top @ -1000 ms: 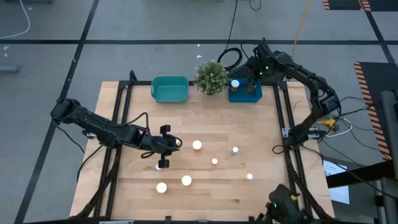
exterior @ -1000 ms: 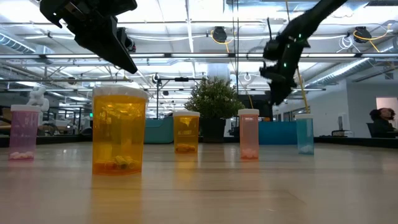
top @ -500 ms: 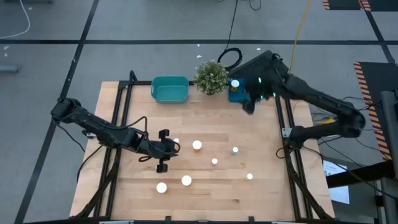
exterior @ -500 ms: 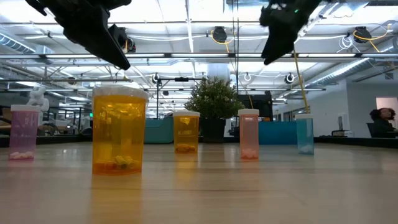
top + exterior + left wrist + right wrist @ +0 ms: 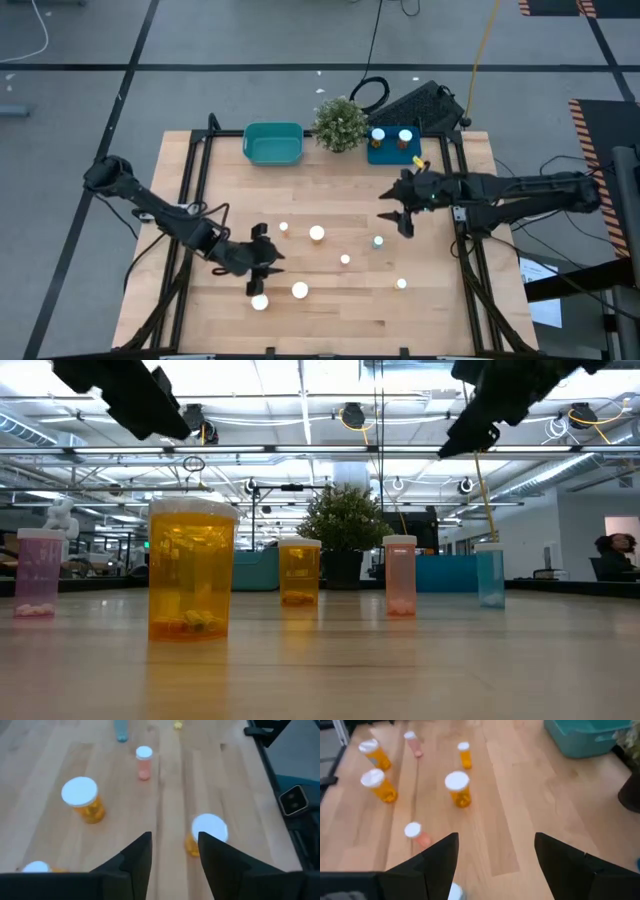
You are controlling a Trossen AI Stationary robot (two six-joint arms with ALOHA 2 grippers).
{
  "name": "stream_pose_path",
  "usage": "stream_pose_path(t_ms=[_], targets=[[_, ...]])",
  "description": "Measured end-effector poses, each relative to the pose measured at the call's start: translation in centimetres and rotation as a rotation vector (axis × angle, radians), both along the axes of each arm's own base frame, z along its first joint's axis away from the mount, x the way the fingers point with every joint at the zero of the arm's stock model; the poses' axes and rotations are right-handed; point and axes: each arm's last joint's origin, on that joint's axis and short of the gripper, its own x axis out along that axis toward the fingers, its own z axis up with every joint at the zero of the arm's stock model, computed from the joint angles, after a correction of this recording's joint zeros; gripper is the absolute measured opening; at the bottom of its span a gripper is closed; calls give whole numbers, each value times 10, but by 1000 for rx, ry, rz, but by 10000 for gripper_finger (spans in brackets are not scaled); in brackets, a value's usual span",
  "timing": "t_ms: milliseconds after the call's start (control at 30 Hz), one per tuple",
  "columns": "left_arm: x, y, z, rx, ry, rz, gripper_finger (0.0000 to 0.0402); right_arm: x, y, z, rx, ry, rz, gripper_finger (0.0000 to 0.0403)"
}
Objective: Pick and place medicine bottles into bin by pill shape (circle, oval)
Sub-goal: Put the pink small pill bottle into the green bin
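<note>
Several medicine bottles with white caps stand on the wooden table: a large amber one (image 5: 317, 233), a small one (image 5: 345, 259), a bluish one (image 5: 378, 241), and others (image 5: 300, 290) (image 5: 260, 301) nearer the front edge. Two more bottles (image 5: 379, 135) (image 5: 405, 136) stand in the blue bin (image 5: 393, 153). My left gripper (image 5: 262, 262) hangs open above the table, left of the bottles; an amber bottle (image 5: 207, 832) stands just ahead of it. My right gripper (image 5: 400, 205) is open in the air, nearer than the blue bin, above the bluish bottle's area. Both grippers are empty.
A teal bin (image 5: 273, 143) sits at the far edge, with a green potted plant (image 5: 340, 122) between it and the blue bin. Black frame rails (image 5: 455, 215) run along the table's left and right sides. Bare wood lies between the bins and the bottles.
My right gripper has left the blue bin and swung toward the table's near edge, now over the table's right part; a second bottle shows in the bin where it stood. My left gripper has moved toward the near edge.
</note>
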Motion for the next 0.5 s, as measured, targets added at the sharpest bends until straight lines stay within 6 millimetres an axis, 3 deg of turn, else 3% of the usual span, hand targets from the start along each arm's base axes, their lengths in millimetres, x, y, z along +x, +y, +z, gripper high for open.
stream_pose_path(t_ms=[133, 500], targets=[[-5, -8, 0, -11, -11, 13, 166, 0, 8, -11, -9, 7, 34, 253], [-12, -19, -1, -15, 0, -28, 166, -1, 14, -9, -16, -2, 67, 253]])
